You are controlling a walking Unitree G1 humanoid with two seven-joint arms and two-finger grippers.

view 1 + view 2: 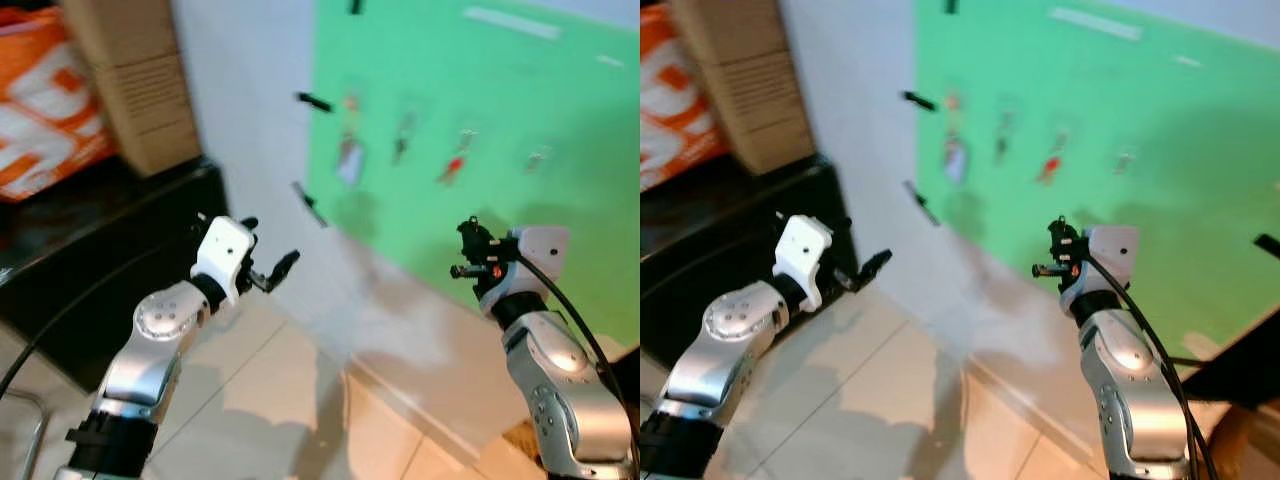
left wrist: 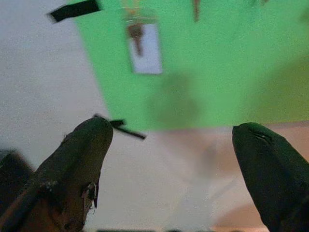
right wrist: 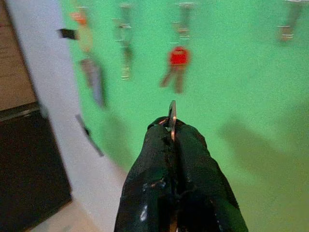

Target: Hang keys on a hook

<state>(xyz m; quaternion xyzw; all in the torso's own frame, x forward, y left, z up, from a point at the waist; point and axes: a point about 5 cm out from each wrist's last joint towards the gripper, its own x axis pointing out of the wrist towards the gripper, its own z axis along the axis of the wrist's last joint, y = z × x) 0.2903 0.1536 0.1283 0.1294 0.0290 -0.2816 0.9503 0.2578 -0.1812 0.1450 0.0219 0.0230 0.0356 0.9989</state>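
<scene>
Right wrist view: the right gripper (image 3: 172, 133) has its two black fingers pressed together on a thin metal key ring (image 3: 172, 116).
Key ring: a slim silvery loop seen edge-on, standing upright out of the fingertips with its long axis vertical; any key on it is hidden.
Ring position: held in the air before the green board (image 1: 480, 120), well apart from it.
Board: flat, smooth bright green sheet on a white wall (image 1: 240, 120).
Hung keys: several blurred sets on the board, one with a red tag (image 3: 178, 57).
Left gripper (image 2: 171, 145): fingers spread wide, holding nothing, raised at the left near a black cabinet (image 1: 100, 260).
</scene>
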